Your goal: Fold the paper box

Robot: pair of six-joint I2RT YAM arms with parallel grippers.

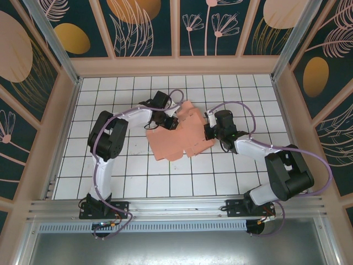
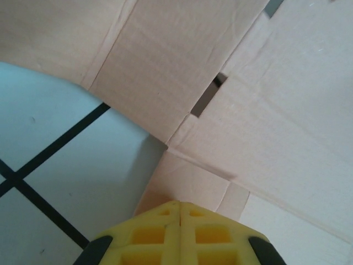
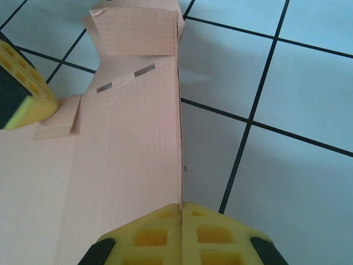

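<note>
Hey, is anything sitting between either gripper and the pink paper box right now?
Nothing visible does. The left gripper and the right gripper are both right at the paper box, jaws shut on its card edges.

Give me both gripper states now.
Left gripper: closed, pinching a paper box flap.
Right gripper: closed on the paper box edge.

You see the paper box (image 1: 179, 135) as matt salmon card with a fine ribbed grain. The surface (image 1: 138, 182) looks smooth, white and faintly glossy. Yellow foam-like pads, matt and waffled, tip the left end effector (image 2: 180, 221) and right end effector (image 3: 181, 221). The rail (image 1: 176, 207) is brushed metal.
</note>
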